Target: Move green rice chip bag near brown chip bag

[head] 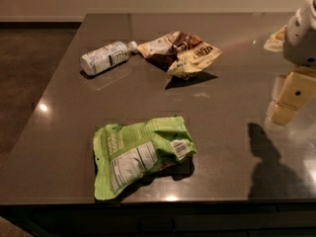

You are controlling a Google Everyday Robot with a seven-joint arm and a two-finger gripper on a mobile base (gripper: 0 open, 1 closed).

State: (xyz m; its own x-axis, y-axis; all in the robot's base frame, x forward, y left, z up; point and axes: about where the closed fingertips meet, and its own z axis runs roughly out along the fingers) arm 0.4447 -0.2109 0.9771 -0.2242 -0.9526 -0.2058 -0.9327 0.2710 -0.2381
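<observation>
Camera view: end effector [289, 100] off right over the bench [222, 137], openness I cannot tell; green rice chip bag [140, 154] looks light, crinkly, slippery, so pinch its raised middle.

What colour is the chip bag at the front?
The bag is lime green with a white panel, camera view; gripper at right edge.

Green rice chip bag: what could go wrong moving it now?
The gripper hangs at the far right, apart from the green rice chip bag, which lies near the front edge of the table; a poor grasp might nudge it off. The bottle lies on its side beside the brown chip bag and may roll if bumped.
</observation>
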